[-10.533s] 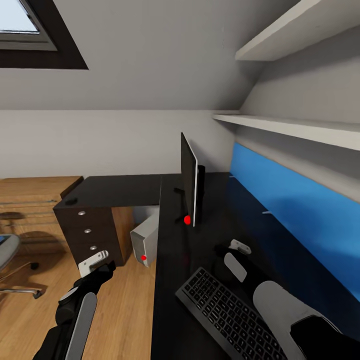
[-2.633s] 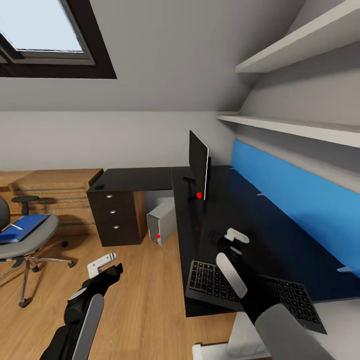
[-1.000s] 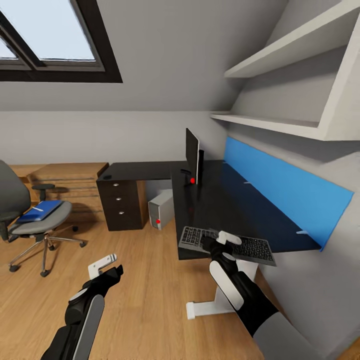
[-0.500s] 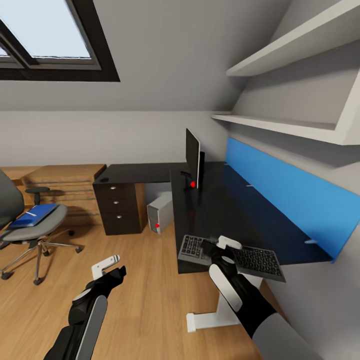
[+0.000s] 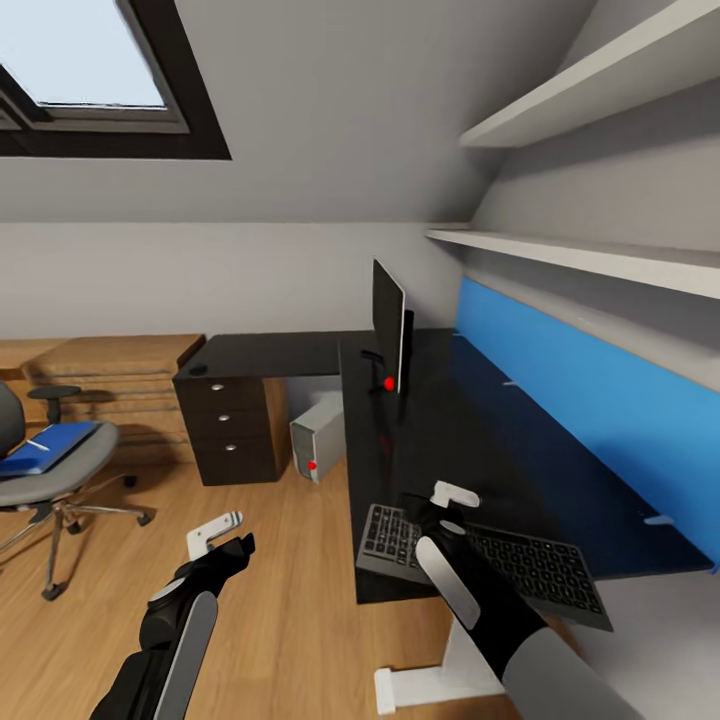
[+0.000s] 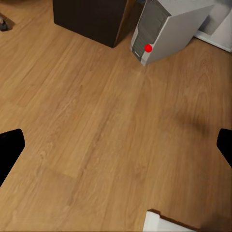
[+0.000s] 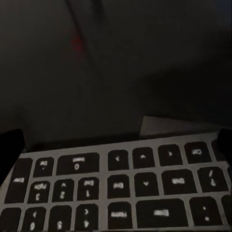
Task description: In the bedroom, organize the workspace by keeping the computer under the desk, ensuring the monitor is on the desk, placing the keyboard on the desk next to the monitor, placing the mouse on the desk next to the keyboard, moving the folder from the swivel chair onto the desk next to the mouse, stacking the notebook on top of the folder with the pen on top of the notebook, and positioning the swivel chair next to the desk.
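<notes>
Camera moved closer since 0.5 s ago; right tool [image 5: 437, 497] open above keyboard [image 5: 520, 562] at tabletop [image 5: 450, 430] edge, left tool [image 5: 222, 530] open over floor.

The keyboard [image 7: 121, 188] carries the only legible marks: pale key legends in the right wrist view, among them digits that look like 0, 1, 2, 5 and 6, plus arrow signs. The rest are too blurred to read.

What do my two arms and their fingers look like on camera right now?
Both arms are black with long pale grey oval panels. The left gripper has a white bracket-like piece above black fingers; the right gripper carries a similar white piece. In the wrist views the fingers appear plain black.
</notes>
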Controlling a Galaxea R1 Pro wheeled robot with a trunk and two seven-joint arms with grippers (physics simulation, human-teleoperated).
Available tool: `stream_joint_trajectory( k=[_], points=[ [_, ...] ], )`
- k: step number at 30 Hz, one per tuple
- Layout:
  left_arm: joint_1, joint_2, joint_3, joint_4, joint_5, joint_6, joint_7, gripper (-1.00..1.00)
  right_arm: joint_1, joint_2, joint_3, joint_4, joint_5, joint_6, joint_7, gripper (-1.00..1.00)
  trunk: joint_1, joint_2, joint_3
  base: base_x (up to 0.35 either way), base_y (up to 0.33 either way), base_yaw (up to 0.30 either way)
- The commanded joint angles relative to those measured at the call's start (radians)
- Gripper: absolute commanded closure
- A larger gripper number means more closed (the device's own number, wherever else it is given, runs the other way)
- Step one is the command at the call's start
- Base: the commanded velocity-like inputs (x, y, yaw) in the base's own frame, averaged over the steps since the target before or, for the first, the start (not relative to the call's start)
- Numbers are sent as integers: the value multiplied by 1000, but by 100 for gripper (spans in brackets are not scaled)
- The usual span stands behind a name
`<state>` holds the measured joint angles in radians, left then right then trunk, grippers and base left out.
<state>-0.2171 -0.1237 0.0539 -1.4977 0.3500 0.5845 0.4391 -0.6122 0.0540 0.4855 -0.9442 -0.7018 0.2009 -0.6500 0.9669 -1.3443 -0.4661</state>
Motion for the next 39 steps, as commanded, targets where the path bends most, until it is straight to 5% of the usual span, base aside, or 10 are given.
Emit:
stream_joint_trajectory(
  k=[1,15,39],
  points=[
    [-1,-1,0,-1,11,3,7,-100,-2,3,12,13,-3,5,8,-100,1,-1,-1,325,66,0],
    [-1,1,-31,16,11,3,8,-100,-8,46,33,136,-1,6,54,-100,1,-1,-1,298,84,0],
    [-1,0,-37,20,10,3,9,-100,-38,71,33,267,55,37,55,-100,1,-1,-1,14,2,0]
  ],
)
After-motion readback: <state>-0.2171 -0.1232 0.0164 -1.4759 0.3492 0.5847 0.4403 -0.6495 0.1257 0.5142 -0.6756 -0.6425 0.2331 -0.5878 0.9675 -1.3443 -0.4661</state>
